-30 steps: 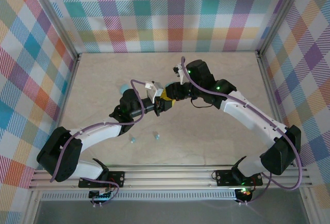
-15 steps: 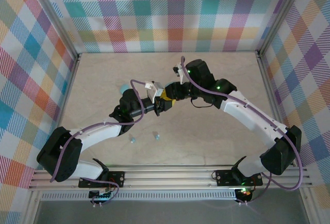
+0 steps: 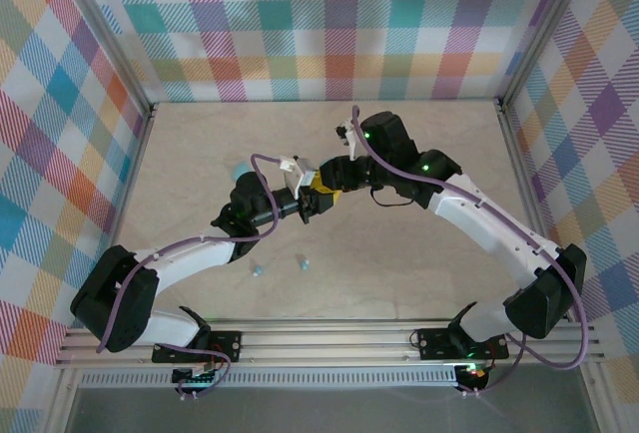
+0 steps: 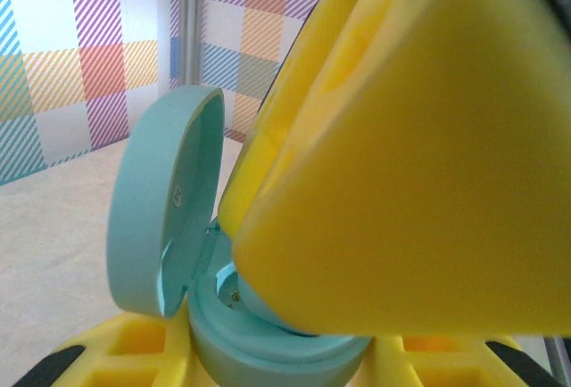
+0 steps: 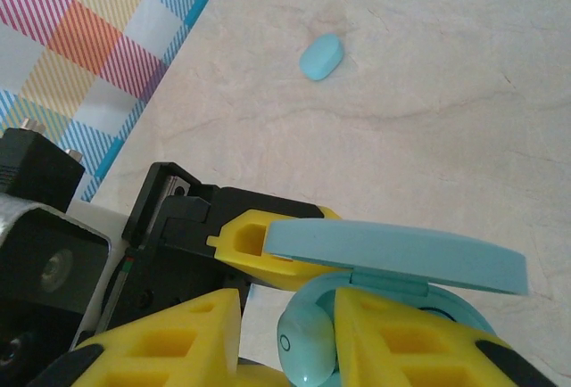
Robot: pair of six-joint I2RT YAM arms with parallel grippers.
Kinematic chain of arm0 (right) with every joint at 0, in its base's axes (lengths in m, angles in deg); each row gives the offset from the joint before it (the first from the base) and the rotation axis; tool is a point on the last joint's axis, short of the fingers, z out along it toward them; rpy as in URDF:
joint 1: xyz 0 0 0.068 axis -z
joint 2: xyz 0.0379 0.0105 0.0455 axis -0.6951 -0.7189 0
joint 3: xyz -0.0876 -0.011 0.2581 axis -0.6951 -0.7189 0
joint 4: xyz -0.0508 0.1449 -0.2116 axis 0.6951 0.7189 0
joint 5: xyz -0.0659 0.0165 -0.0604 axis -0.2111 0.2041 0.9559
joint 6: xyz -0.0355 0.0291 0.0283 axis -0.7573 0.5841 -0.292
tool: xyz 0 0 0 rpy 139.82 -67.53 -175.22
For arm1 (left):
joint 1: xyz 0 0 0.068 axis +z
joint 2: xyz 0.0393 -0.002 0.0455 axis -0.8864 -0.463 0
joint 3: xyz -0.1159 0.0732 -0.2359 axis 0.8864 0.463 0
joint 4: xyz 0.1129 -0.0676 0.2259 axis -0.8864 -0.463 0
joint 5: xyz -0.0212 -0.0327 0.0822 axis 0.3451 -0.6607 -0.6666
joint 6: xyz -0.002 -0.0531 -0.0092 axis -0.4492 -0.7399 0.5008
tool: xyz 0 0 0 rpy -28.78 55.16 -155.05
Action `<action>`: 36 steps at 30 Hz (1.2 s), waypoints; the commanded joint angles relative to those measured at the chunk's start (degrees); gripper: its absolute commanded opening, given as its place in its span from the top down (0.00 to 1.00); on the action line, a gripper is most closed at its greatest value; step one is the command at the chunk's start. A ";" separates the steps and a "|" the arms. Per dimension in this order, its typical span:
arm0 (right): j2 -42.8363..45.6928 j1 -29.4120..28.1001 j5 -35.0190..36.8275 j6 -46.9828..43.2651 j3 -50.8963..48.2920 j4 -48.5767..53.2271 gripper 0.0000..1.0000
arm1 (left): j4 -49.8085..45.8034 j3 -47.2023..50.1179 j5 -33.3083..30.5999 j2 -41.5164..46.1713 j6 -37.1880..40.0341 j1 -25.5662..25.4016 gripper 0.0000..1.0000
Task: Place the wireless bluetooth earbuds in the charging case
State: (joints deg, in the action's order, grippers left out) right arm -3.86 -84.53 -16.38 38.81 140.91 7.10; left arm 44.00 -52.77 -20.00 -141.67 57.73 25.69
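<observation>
Right wrist, earbud (image 5: 308, 351) at open case (image 5: 393, 258)

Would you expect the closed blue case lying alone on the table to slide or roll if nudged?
Likely slide: the closed case lies flat on the table. Its rounded, glossy pebble shape may make it spin or slip when pinched. It looks small, so probably light.

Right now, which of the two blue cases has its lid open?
The charging case held in the left gripper: its lid stands up. The other case lies shut on the table.
</observation>
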 commanded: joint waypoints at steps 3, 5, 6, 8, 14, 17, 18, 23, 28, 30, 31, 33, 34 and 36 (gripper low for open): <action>1.51 0.33 2.88 -1.16 1.37 0.89 0.64 | 3.95 -0.99 2.80 2.23 0.35 -0.71 1.00; 1.68 0.36 2.88 -1.34 1.63 1.05 0.64 | 3.90 -0.90 2.79 2.23 0.28 -0.71 1.00; 1.84 0.33 3.09 -1.51 1.83 1.28 0.64 | 3.95 -0.75 2.82 2.23 0.19 -0.70 1.00; 2.20 0.33 3.87 -1.83 1.79 1.42 0.63 | 3.95 -0.40 2.79 2.22 0.12 -0.71 1.00; 2.72 0.36 4.96 -2.66 2.81 1.83 0.63 | 4.35 -0.11 3.21 2.47 -0.27 -0.72 1.00; 3.24 0.33 4.37 -3.74 4.48 3.04 0.62 | 3.96 -0.20 3.23 2.68 0.16 -0.78 1.00; 3.67 0.36 4.37 -4.18 5.17 3.51 0.62 | 3.76 -0.20 3.23 2.69 0.40 -0.76 1.00; 5.03 0.41 6.91 -4.99 9.44 7.57 0.61 | 2.55 -0.26 3.10 2.65 0.90 -0.77 1.00; 3.03 0.80 8.41 -7.86 14.42 12.23 0.58 | 1.10 -0.30 3.15 4.05 1.61 -0.79 1.00; 1.08 1.49 7.92 -8.54 17.03 14.48 0.57 | 1.02 0.10 2.82 4.75 1.68 -0.80 1.00; -0.28 1.87 7.28 -8.72 18.60 15.87 0.56 | 0.90 0.31 2.63 5.06 1.68 -0.88 1.00; -3.29 2.16 6.74 -8.69 21.87 18.65 0.56 | 0.23 0.51 2.60 5.77 1.77 -0.84 1.00; -4.98 2.17 5.65 -8.55 23.38 19.90 0.57 | -0.28 0.51 2.68 6.15 1.89 -0.83 1.00; -7.76 2.08 2.97 -8.43 25.31 21.37 0.58 | -1.67 0.42 3.10 6.98 2.55 -0.84 1.00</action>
State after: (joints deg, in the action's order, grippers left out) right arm -7.82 -82.60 -10.32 31.29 164.13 22.77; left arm 43.04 -52.66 -18.28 -136.78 58.65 25.65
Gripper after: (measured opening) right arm 0.426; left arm 0.338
